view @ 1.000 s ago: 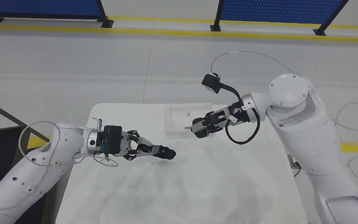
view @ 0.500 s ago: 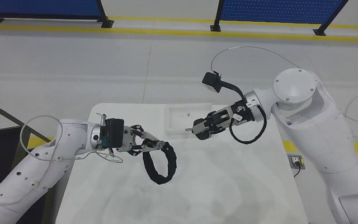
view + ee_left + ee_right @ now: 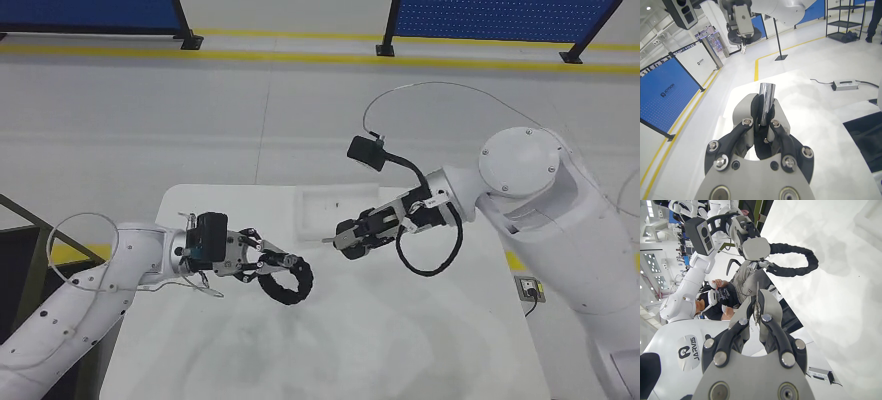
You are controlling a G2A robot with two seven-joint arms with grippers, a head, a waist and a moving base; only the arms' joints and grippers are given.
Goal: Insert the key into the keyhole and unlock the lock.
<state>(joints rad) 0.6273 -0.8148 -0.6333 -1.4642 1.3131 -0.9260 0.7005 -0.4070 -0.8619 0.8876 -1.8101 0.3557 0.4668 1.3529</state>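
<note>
The left gripper [image 3: 763, 103] is shut tight on the lock [image 3: 766, 91]. It pinches the lock's shiny metal tube between its two fingers, up over the left side of the table [image 3: 400, 340]. The lock's black loop [image 3: 290, 288] curls out from the gripper. The round end of the tube, with the keyhole [image 3: 750, 269], faces the other arm.

A bit farther back, on the right, the right gripper [image 3: 758, 297] is closed on the key [image 3: 755, 311]. The key's round head sits between the fingers, and its thin blade sticks out past them. The blade points toward the lock. The key and the lock are apart, with air between them. The key is not in the keyhole yet.

Behind both grippers, at the far side of the table, lies a flat white tray [image 3: 320, 215].
</note>
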